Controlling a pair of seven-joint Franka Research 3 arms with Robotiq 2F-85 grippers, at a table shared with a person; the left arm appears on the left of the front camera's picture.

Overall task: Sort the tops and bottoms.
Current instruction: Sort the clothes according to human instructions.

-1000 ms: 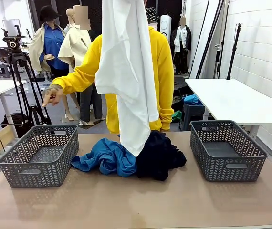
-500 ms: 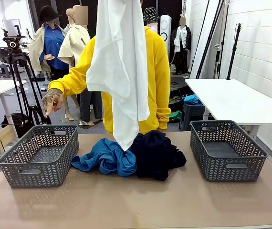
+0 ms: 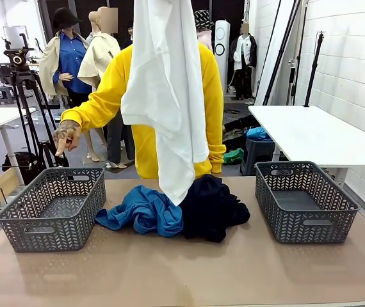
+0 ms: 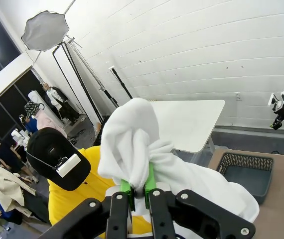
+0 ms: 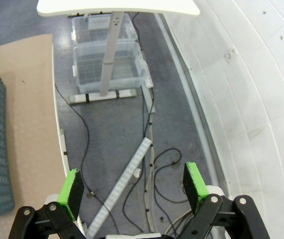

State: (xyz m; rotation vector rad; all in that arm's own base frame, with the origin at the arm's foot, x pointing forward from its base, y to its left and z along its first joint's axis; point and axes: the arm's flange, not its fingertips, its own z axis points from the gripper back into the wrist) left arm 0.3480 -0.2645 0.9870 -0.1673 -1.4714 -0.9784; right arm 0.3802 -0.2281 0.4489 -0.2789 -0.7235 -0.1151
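- The left jaws are closed on the white top (image 4: 132,144); in the left wrist view the cloth is bunched between the green pads (image 4: 127,189) and rises above them.
- In the front view the white top hangs from above the picture's upper edge, in front of the person in a yellow sweater (image 3: 216,96) who stands at the far side of the counter (image 3: 182,268).
- Its lowest corner comes down over the heap of clothes in the middle of the counter. I cannot tell if it touches the heap.
- The blue top (image 3: 143,211) lies crumpled on the counter, on the left part of the heap.
- The dark bottoms (image 3: 213,208) lie on the right part of the heap, touching the blue top. They look like one dark mass, so I cannot tell the two pieces apart.
- A grey basket (image 3: 51,208) stands at the left end of the counter and a second grey basket (image 3: 304,201) at the right end. No clothes show inside either one.
- The person's hand (image 3: 66,134) is held out above and behind the left basket.
- The right jaws are wide open with nothing between the pads (image 5: 72,193). They look down at the floor (image 5: 112,129) with cables beside the counter's edge.
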